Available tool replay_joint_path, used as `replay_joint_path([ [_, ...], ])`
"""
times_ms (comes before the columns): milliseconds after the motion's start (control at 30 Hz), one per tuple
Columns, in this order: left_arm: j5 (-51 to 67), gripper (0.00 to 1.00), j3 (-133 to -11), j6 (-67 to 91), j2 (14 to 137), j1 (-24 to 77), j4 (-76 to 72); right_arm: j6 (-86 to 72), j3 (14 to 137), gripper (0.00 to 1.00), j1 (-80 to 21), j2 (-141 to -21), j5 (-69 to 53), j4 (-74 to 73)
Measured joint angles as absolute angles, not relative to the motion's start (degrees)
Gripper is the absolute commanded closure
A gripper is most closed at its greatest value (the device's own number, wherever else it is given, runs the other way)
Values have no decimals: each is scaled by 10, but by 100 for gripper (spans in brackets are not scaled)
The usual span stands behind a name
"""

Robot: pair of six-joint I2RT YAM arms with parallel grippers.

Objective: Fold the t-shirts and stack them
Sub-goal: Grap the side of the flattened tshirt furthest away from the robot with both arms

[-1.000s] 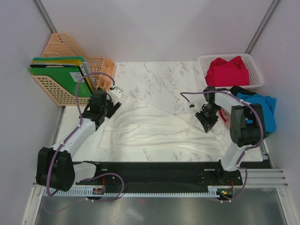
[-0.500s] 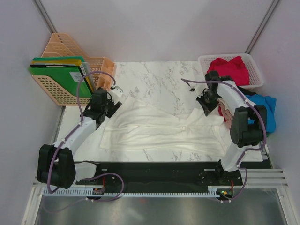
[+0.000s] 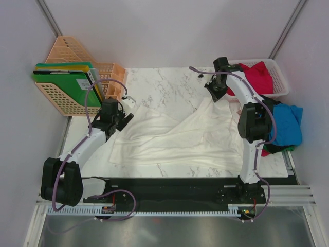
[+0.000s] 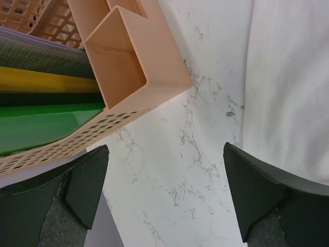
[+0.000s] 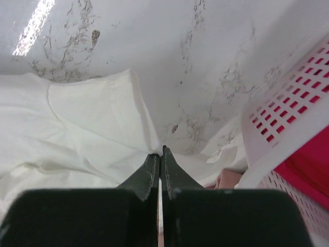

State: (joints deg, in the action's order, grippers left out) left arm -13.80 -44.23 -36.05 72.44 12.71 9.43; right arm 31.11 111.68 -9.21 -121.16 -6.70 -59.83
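Note:
A large white t-shirt [image 3: 169,139] lies spread over the marble table. My right gripper [image 3: 214,91] is shut on its far right edge [image 5: 103,123] and holds it raised next to the white mesh basket [image 3: 280,77]. A red t-shirt [image 3: 254,76] lies in that basket. A bright blue t-shirt [image 3: 288,123] and a black one [image 3: 272,149] lie at the right table edge. My left gripper [image 3: 122,117] is open and empty over bare marble [image 4: 169,170] beside the white shirt's left edge [image 4: 288,92].
A peach plastic rack [image 3: 77,77] with green folders [image 3: 64,85] stands at the back left, close to my left gripper; it also shows in the left wrist view [image 4: 118,67]. The basket rim [image 5: 288,139] is right beside my right gripper. Bare marble [image 3: 164,82] lies behind the shirt.
My right gripper has moved away from me toward the basket, pulling the white shirt's right edge up and back. The left arm has barely moved.

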Motion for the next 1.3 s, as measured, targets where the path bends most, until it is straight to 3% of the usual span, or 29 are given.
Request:
replay_joint_path([
  [767,-1,0,-509,-359,786,154,196,260,1279,100,-102,-1329,6,-533],
  [1300,3,0,-508,-358,821,201,209,255,1235,98,-92,-1332,47,-491],
])
